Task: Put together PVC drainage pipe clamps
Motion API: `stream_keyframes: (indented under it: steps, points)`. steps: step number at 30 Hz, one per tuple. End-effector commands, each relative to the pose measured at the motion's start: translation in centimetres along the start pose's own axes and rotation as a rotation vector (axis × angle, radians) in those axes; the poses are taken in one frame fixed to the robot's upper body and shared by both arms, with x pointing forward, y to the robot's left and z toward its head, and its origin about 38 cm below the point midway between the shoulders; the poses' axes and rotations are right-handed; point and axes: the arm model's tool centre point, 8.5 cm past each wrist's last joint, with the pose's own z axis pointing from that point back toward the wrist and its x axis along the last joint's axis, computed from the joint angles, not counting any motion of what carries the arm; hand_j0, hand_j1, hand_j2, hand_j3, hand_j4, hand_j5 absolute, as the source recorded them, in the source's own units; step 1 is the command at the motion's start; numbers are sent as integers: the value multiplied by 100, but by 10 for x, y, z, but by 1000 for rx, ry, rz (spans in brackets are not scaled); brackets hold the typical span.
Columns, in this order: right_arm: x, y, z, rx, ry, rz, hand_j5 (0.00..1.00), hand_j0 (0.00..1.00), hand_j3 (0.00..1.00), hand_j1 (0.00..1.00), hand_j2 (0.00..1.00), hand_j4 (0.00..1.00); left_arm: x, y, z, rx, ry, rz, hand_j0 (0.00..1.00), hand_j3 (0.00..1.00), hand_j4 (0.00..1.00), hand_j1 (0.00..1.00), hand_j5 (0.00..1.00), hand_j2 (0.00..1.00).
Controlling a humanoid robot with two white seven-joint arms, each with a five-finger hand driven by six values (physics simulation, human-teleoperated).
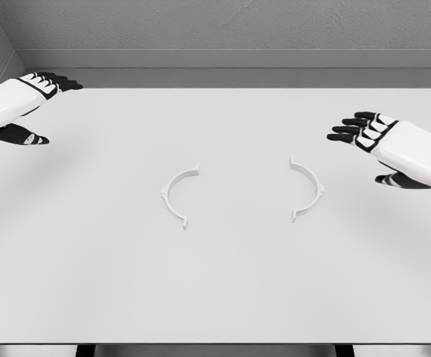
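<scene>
Our left hand [23, 104] comes in at the upper left, above the bench's [222, 290] far left corner; its dark fingers [57, 80] are stretched out and relaxed, the thumb hanging below, and it holds nothing. Our right hand [394, 149] shows at the right edge, a little nearer to us than the left; its fingers [353, 128] point toward the middle, loosely spread, thumb beneath, and it too is empty.

Between the two hands, near the middle of the bench, lie the two white clamp halves, flat on the surface; the left half [173, 195] is an arc bulging to the left with its open side facing right; the right half [309, 189] bulges to the right with its open side facing left; they mirror each other, well apart, with bare bench between them. Each has a small tab on its outer curve and short lips at its ends.

Neither hand touches a half; the right hand is near the right half, the left hand well apart from the left half. We see nothing else on the bench; white surface lies all round the halves, toward the near edge, the far edge and both sides. Beyond the far edge runs a grey wall [230, 30].
</scene>
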Motion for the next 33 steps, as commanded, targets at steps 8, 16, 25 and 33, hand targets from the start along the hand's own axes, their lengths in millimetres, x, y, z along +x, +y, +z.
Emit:
stream_keyframes:
  steps: [8, 16, 25, 33]
  points:
    - [-6, -6, -19, -13, 10, 29, 100, 100, 100, 100, 100, 100, 4, -3, -6, 13, -12, 17, 100, 100, 100, 100, 100, 100]
    - [-46, 38, -73, 197, 64, -68, 100, 100, 100, 100, 100, 100, 31, -31, -41, -37, -82, 49, 100, 100, 100, 100, 100, 100]
    - [-40, 63, -98, 100, 44, -265, 100, 100, 100, 100, 100, 100, 63, -55, -76, -84, -147, 10, 100, 100, 100, 100, 100, 100]
    - [-39, 72, -96, 101, 52, -292, 100, 100, 100, 100, 100, 100, 81, -41, -57, -76, -206, -50, 100, 100, 100, 100, 100, 100]
